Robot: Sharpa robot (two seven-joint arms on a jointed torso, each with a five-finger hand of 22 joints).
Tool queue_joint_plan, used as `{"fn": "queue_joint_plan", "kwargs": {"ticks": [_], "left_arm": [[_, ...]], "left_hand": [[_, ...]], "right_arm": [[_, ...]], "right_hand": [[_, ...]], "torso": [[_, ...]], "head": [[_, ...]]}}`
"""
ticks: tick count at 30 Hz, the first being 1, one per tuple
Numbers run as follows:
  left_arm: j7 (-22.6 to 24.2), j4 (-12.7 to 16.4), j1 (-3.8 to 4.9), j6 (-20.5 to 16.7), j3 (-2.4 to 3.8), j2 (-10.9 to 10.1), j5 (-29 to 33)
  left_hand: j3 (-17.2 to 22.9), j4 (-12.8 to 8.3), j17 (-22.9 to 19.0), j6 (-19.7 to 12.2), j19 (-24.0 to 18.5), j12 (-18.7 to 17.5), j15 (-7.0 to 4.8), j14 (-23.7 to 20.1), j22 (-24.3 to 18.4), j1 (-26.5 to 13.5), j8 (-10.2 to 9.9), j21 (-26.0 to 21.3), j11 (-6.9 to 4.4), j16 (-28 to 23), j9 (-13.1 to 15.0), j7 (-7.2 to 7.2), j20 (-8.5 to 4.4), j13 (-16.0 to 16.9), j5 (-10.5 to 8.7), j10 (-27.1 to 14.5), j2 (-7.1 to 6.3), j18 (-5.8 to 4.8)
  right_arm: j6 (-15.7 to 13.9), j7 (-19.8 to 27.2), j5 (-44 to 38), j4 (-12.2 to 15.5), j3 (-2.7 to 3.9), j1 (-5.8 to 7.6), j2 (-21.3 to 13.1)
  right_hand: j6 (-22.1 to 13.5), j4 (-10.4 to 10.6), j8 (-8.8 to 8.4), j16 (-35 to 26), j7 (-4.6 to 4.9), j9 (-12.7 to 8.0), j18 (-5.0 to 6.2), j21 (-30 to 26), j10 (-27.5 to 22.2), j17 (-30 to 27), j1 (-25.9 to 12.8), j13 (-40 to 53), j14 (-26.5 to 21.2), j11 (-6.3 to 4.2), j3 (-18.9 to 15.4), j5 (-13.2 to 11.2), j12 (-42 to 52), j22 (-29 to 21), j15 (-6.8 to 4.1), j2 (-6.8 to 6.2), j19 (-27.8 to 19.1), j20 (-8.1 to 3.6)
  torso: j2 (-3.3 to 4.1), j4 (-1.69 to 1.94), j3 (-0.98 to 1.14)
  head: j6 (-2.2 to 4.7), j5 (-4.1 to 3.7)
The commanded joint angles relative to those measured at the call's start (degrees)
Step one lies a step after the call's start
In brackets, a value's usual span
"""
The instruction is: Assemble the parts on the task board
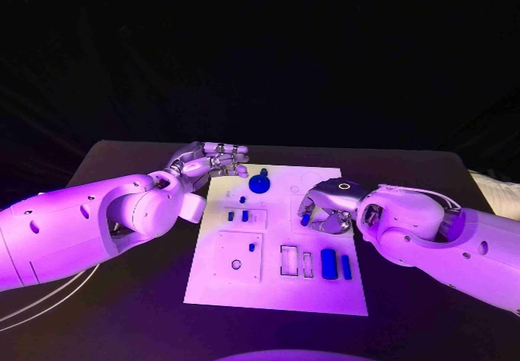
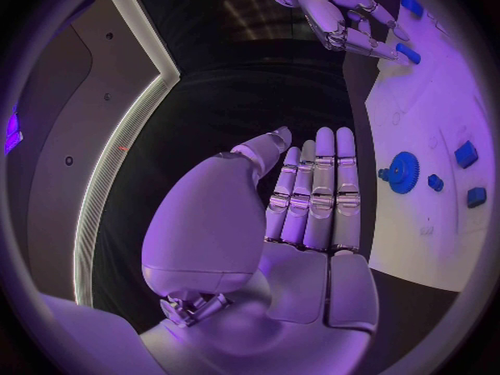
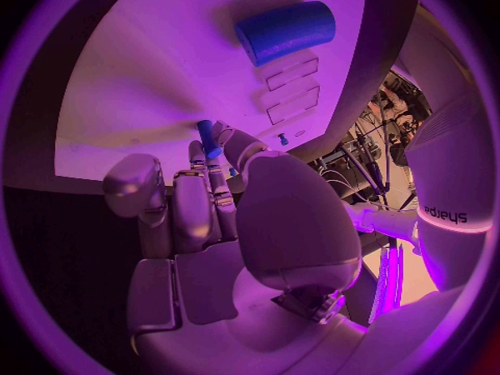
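On the white board [image 1: 325,289] at the middle of the bench [image 1: 119,162], the right robot hand [image 1: 325,207] pinches a small blue peg [image 3: 207,136] in its fingertips just above the surface. The left robot hand [image 2: 312,200] waits flat, holding nothing, beside the blue gear [image 1: 259,183]. A light pinch could let the peg tilt and jam.

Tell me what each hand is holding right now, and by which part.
The right hand pinches a small blue part between its fingertips at one end, above the task board. The left hand holds nothing; its fingers are straight, off the board's edge.
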Motion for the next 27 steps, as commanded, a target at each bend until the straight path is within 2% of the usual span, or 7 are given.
{"fn": "queue_joint_plan", "kwargs": {"ticks": [1,10,14,17,27], "left_arm": [[0.4,0.1,0.00,1.2,0.03,0.1,-0.3],[0.3,0.1,0.01,1.1,0.03,0.0,-0.3],[0.3,0.1,0.01,1.1,0.03,0.1,-0.3],[0.3,0.1,0.01,1.2,0.03,0.1,-0.3],[0.2,0.1,0.01,1.2,0.03,0.0,-0.3]], "left_hand": [[-0.3,0.1,0.0,-0.2,0.3,0.2,0.06,0.4,-0.1,-0.3,0.4,-0.3,0.01,-0.3,0.0,0.01,-0.13,-0.1,0.29,-0.6,0.31,0.95],[-0.3,0.0,-0.1,-0.2,0.4,0.2,0.04,0.5,-0.1,-0.2,0.4,-0.3,-0.01,-0.4,0.0,0.00,-0.14,-0.1,0.30,-0.6,0.36,0.97],[-0.4,0.0,-0.1,-0.3,0.4,0.2,0.04,0.6,-0.2,-0.2,0.4,-0.3,0.00,-0.4,0.0,0.00,-0.14,-0.1,0.30,-0.6,0.34,0.97],[-0.4,0.0,-0.1,-0.3,0.4,0.2,0.04,0.6,-0.2,-0.2,0.4,-0.3,0.00,-0.4,0.0,0.00,-0.14,-0.1,0.30,-0.6,0.34,0.97],[-0.4,0.0,-0.1,-0.3,0.5,0.2,0.03,0.6,-0.2,-0.2,0.4,-0.4,0.00,-0.5,0.0,0.01,-0.14,-0.1,0.31,-0.6,0.41,0.99]], "right_arm": [[0.1,0.1,-1.1,-0.2,-0.01,-0.07,0.3],[-2.4,-0.7,-1.6,-0.5,-0.03,-0.12,0.6],[-4.5,-1.4,-2.4,-0.5,-0.03,-0.17,0.7],[-5.4,-1.9,-3.0,-0.4,-0.04,-0.20,0.7],[-8.0,-2.3,-2.4,1.3,0.00,-0.29,0.1]], "right_hand": [[0.7,0.3,0.29,-0.1,0.08,0.1,0.71,-0.3,0.6,0.0,-0.2,-0.1,1.9,0.02,0.3,-0.6,0.2,0.0,0.60,0.84,0.2,0.33],[3.3,0.7,1.02,0.2,-0.01,0.7,0.70,-0.1,4.2,0.2,0.2,0.2,1.9,-0.46,1.7,-1.6,0.8,0.3,0.50,2.14,0.5,0.37],[6.2,0.0,2.43,0.9,-0.25,1.5,0.57,0.5,8.0,1.2,1.8,0.7,2.1,-1.16,3.4,-4.1,1.7,1.3,-0.04,3.77,0.9,-0.04],[7.5,-0.6,3.17,1.3,-0.48,2.2,0.48,1.0,10.1,1.6,2.6,1.1,2.2,-1.68,4.1,-5.0,2.1,1.9,-0.43,4.27,1.2,-0.46],[7.5,-1.1,3.23,1.6,-0.32,2.8,0.37,1.3,10.8,1.9,2.7,1.3,2.3,-1.68,5.4,-5.0,1.2,2.3,-0.53,4.06,1.3,-0.81]], "torso": [[0.01,-0.03,0.02],[-0.02,0.02,0.00],[-0.02,-0.02,0.00],[-0.02,-0.01,-0.01],[-0.10,-0.01,-0.04]], "head": [[-0.14,0.04],[-0.51,0.13],[-0.64,0.23],[-0.70,0.24],[-0.80,0.20]]}}
